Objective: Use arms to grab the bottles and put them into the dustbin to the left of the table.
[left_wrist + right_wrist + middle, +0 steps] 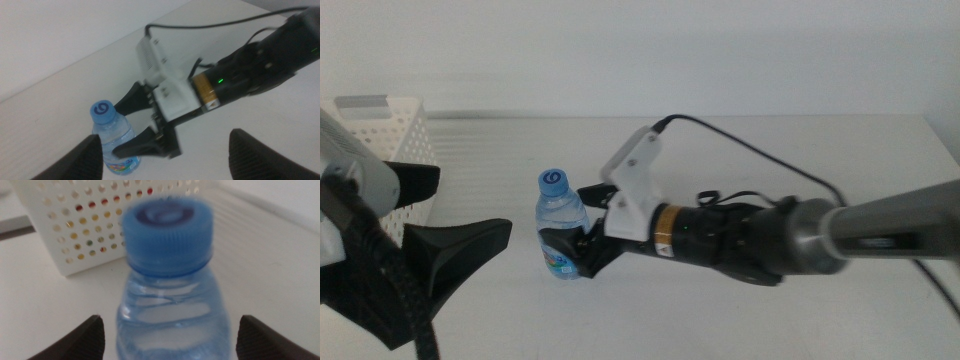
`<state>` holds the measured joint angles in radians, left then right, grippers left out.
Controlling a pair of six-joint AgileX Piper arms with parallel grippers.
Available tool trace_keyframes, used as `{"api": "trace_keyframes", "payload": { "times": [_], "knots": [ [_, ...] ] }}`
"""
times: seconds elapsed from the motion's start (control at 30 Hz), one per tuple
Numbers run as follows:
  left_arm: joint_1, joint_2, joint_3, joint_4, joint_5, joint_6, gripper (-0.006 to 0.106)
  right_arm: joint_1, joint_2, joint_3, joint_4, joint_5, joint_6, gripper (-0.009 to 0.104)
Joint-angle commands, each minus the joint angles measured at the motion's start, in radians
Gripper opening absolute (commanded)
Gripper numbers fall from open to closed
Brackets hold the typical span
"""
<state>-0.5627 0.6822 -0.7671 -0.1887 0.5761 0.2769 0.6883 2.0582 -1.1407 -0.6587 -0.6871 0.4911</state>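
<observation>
The wide plain white tabletop (pixel 800 170) carries everything here, and at its far left edge stands the white plastic rectangular basket with walls pierced by round holes (pixel 390 135), beyond the bottle as seen from the right claw; coloured things show dimly through its holes in the right wrist view (too blurred to name). The right arm, a grey metallic cylinder with a white block and a black cable (pixel 770 235), reaches in low across the table from the right. Its black right gripper (pixel 582 226) has its two jaws spread apart, one on each side of the short clear water bottle with a blue cap and blue label (pixel 561 232), which stands upright between them on the table. The left gripper with wide black fingers (pixel 415 215) hangs high, well left of the bottle, jaws wide apart, holding nothing.
</observation>
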Motion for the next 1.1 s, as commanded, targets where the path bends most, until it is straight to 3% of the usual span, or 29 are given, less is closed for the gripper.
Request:
{"api": "trace_keyframes", "payload": {
  "times": [0.0,0.3,0.53,0.6,0.67,0.8,0.87,0.97,1.07],
  "knots": [
    [-0.004,-0.002,-0.027,-0.009,-0.066,-0.014,0.078,-0.026,-0.135,0.044,0.006,-0.072,0.003,0.091],
    [-0.004,-0.002,-0.027,-0.009,-0.066,-0.014,0.078,-0.127,-0.592,0.405,-0.004,-0.038,0.060,0.083],
    [-0.004,-0.002,-0.027,-0.009,-0.066,-0.014,0.078,-0.128,-0.972,0.556,-0.061,0.311,0.178,0.083],
    [-0.004,-0.002,-0.027,-0.009,-0.067,-0.014,0.078,-0.128,-1.083,0.605,0.016,0.393,0.175,0.083],
    [-0.004,-0.002,-0.027,-0.009,-0.066,-0.014,0.078,-0.128,-1.185,0.649,0.143,0.460,0.124,0.083],
    [-0.004,-0.002,-0.027,-0.009,-0.066,-0.014,0.078,-0.128,-1.407,0.701,0.461,0.638,-0.258,0.083],
    [-0.004,-0.002,-0.027,-0.009,-0.066,-0.014,0.078,-0.128,-1.490,0.708,0.582,0.704,-0.431,0.083],
    [-0.004,-0.002,-0.027,-0.009,-0.066,-0.014,0.078,-0.128,-1.576,0.715,0.659,0.748,-0.567,0.083],
    [-0.004,-0.002,-0.027,-0.009,-0.067,-0.014,0.078,-0.128,-1.609,0.722,0.659,0.769,-0.573,0.081]
  ]
}}
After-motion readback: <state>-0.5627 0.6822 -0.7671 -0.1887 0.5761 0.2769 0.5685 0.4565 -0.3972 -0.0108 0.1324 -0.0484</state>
